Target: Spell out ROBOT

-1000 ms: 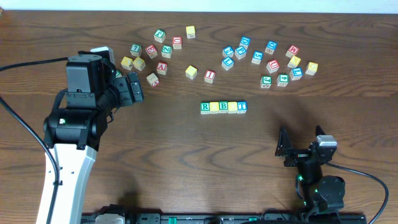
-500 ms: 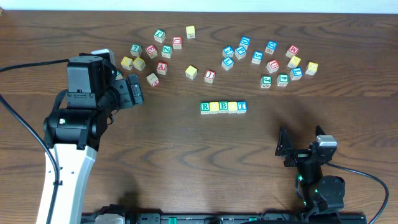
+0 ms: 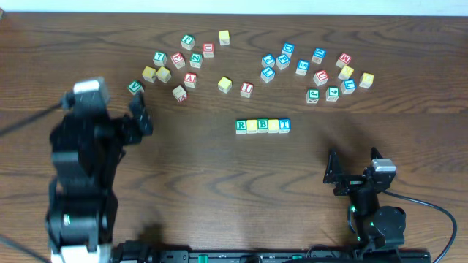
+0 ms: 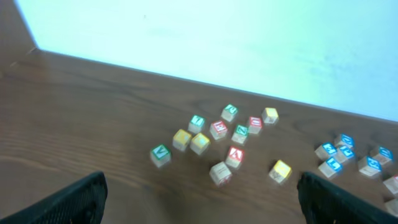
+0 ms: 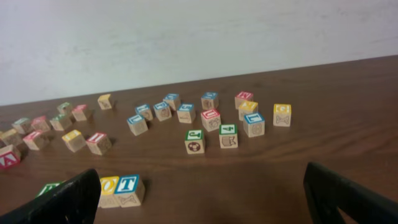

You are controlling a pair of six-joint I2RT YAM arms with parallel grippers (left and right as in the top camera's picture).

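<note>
The ROBOT row (image 3: pixel 262 126) lies mid-table as five touching cubes: green R (image 3: pixel 240 126), a yellow cube (image 3: pixel 251 126), green B (image 3: pixel 262 126), another yellow cube (image 3: pixel 273 126), blue T (image 3: pixel 284 125). In the right wrist view the yellow O (image 5: pixel 109 185) and the T (image 5: pixel 127 183) show beside the left finger; the other cubes of the row are mostly hidden. My left gripper (image 3: pixel 140 112) is blurred, open and empty, well left of the row. My right gripper (image 3: pixel 353 169) stands open and empty near the front edge, right of the row.
Loose cubes lie in a left cluster (image 3: pixel 179 62) and a right cluster (image 3: pixel 314 69) at the back. A green V cube (image 3: pixel 134 87) sits just beyond my left gripper (image 4: pixel 202 202), also visible in the left wrist view (image 4: pixel 160 155). A pale wall lies behind the table.
My left arm has pulled back toward the near-left, away from the left cluster, uncovering the green V cube. The right arm and the row have not moved.
</note>
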